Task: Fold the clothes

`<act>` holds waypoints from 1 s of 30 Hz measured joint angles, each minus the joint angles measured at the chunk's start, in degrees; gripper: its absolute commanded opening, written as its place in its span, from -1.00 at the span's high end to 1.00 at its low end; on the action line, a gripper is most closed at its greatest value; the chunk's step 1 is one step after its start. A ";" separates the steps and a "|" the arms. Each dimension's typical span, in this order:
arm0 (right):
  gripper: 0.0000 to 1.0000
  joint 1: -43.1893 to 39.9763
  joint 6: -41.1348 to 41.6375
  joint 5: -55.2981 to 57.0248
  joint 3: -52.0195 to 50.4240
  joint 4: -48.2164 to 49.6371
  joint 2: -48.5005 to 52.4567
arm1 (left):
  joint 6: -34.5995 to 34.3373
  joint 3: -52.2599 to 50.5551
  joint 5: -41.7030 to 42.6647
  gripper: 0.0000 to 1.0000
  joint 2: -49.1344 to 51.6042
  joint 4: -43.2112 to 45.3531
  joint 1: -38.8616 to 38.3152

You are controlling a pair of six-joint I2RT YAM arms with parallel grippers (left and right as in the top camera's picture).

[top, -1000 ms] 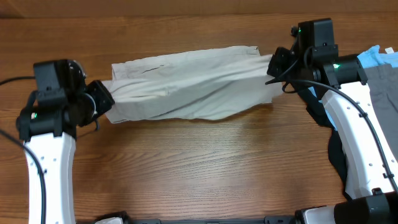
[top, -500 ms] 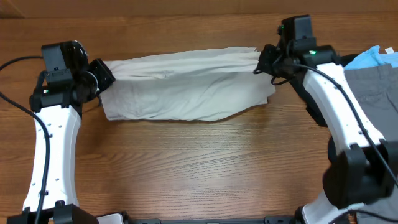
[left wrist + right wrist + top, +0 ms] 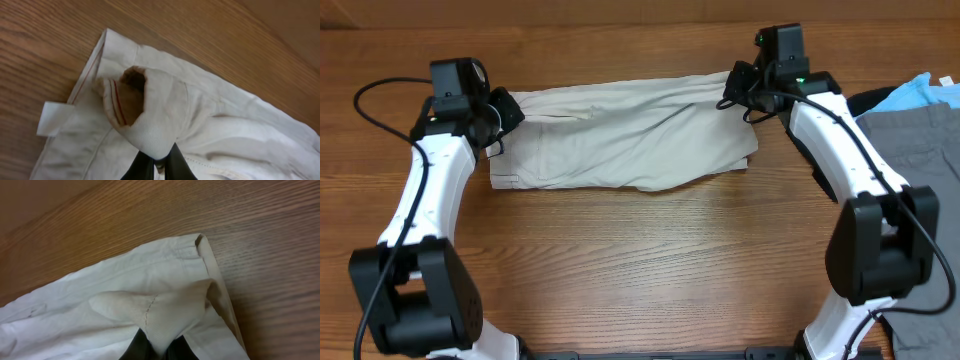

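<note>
Overhead: beige shorts (image 3: pixel 620 140) lie spread, a bit wrinkled, across far half of wooden counter (image 3: pixel 640 260), long side running L–R. Left tool (image 3: pixel 506 110) is at shorts' L end, top corner; right tool (image 3: pixel 732 86) at R end, top corner. Both pressed together, each pinching a peak of shorts fabric; wrist views show cloth bunched up at the fingertips. Grey garment (image 3: pixel 910 150) w/ light blue garment (image 3: pixel 923 90) behind it sit at counter's R edge, apart from shorts.
</note>
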 measured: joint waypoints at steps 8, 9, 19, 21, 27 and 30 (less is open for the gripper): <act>-0.37 0.04 0.17 0.42 0.04 8.48 6.54 | -0.15 0.07 -1.88 -0.04 6.01 6.32 -0.02; -0.65 0.07 0.02 0.46 0.09 10.34 7.37 | 0.09 0.09 -1.92 -0.17 6.84 7.96 -0.02; -0.40 -0.37 -4.37 -5.64 7.26 6.73 7.82 | 6.25 8.55 2.29 0.69 4.26 1.75 -0.37; 0.31 -0.55 -5.18 -6.56 9.31 0.87 6.10 | 6.80 9.88 2.86 0.92 1.25 -1.77 -0.79; 0.92 -0.68 -5.38 -10.25 11.72 -16.41 1.64 | 8.26 11.23 2.93 0.92 -2.08 -10.67 -4.68; 0.92 -0.63 -5.57 -11.04 11.65 -24.48 1.86 | 8.46 11.21 1.49 0.92 0.59 -11.56 -6.47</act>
